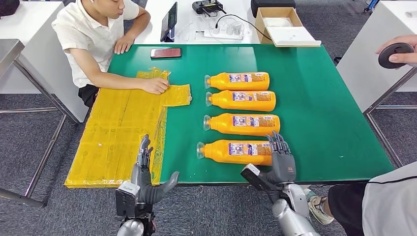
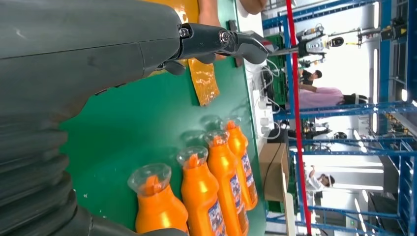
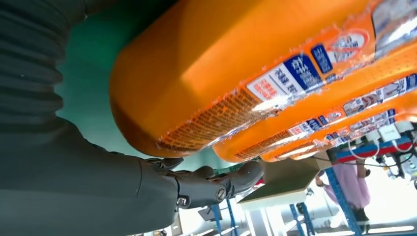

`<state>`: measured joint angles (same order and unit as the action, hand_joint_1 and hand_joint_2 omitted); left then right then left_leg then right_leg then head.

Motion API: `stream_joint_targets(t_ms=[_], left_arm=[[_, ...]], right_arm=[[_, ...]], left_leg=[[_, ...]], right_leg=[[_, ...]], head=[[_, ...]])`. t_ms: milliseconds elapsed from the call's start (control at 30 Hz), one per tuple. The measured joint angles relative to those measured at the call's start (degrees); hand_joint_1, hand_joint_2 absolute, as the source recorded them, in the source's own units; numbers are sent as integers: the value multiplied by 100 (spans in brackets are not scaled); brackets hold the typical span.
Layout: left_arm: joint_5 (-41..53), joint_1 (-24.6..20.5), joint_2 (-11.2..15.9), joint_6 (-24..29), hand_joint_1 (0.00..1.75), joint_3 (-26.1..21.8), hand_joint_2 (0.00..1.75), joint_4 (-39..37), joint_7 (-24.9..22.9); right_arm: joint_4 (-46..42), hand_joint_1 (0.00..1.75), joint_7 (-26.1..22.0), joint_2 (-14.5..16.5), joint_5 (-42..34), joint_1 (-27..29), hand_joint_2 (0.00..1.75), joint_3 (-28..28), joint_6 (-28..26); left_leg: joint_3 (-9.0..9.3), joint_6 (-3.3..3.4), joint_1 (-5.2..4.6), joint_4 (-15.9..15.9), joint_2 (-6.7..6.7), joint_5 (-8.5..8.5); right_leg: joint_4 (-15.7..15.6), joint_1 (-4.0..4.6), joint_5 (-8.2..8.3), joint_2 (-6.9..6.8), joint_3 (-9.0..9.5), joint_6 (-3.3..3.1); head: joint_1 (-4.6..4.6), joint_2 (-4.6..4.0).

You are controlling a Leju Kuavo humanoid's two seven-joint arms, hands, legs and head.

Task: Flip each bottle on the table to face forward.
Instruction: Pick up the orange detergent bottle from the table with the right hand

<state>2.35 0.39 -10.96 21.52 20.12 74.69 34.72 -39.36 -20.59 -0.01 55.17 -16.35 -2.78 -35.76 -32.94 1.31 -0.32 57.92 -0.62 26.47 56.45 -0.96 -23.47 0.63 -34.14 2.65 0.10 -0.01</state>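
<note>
We see four orange bottles lying on their sides in a column on the green table point(image 1: 324, 123), clear caps toward our left, blue-and-white labels facing up. Far to near: first bottle point(image 1: 238, 81), second bottle point(image 1: 242, 100), third bottle point(image 1: 243, 124), nearest bottle point(image 1: 236, 152).

Our right hand point(image 1: 281, 160) sits at the base end of the nearest bottle, fingers extended upward against or just beside the bottle's bottom edge. From the head view we can't tell whether it's touching. The right wrist view puts the nearest bottle's base point(image 3: 196, 88) very close, index finger stretched out under it, nothing clamped. Fingers read as apart, not wrapped around anything.

Our left hand point(image 1: 147, 172) is at the near table edge over the yellow plastic sheet point(image 1: 113, 137), fingers pointing up, thumb splayed to the right, holding nothing. The left wrist view shows the index finger extended over the green surface, with the bottle caps in a row beyond it.

A seated person in a white shirt point(image 1: 91, 34) at the far left corner rests a hand point(image 1: 156, 85) on the yellow sheet. A phone point(image 1: 165, 52) lies on the far table edge. Another person's hand at the right edge holds a dark round disc point(image 1: 395, 54). An open cardboard box point(image 1: 282, 24) sits on the white table beyond.
</note>
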Motion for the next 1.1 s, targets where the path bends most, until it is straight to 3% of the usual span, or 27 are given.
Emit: stream_joint_targets(t_ms=[467,500,600,633,933,1100], left_arm=[[3,-60,-8,-56,0,60,175,-12,-24],[3,-67,-8,-69,0,65,175,-14,-30],[2,-86,-8,-109,0,77,175,-15,-59],[1,-94,-7,-119,0,79,175,-15,-68],[-58,-179,2,-234,0,80,175,-15,-127],[-58,-186,10,-252,0,82,175,-15,-144]], right_arm=[[582,0,122,-3,88,-441,175,323,108],[641,30,202,2,113,-492,175,367,166],[835,161,477,-1,181,-660,175,507,477],[893,175,570,-7,210,-717,175,554,597],[1276,175,1320,-142,440,-1235,175,979,1595],[1381,175,1403,-195,448,-1341,175,1088,1746]], left_leg=[[10,0,1,0,6,0],[11,0,1,0,7,0],[19,0,1,0,8,0],[22,0,1,0,9,0],[76,2,0,-1,18,5],[88,9,0,-1,13,-4]], right_leg=[[0,1,1,1,7,0],[0,1,1,1,8,0],[0,1,1,1,14,0],[0,1,1,2,17,0],[-11,1,3,15,58,-1],[-11,2,7,14,78,5]], head=[[0,1],[-1,0],[0,-1],[0,0],[0,0],[0,-1]])
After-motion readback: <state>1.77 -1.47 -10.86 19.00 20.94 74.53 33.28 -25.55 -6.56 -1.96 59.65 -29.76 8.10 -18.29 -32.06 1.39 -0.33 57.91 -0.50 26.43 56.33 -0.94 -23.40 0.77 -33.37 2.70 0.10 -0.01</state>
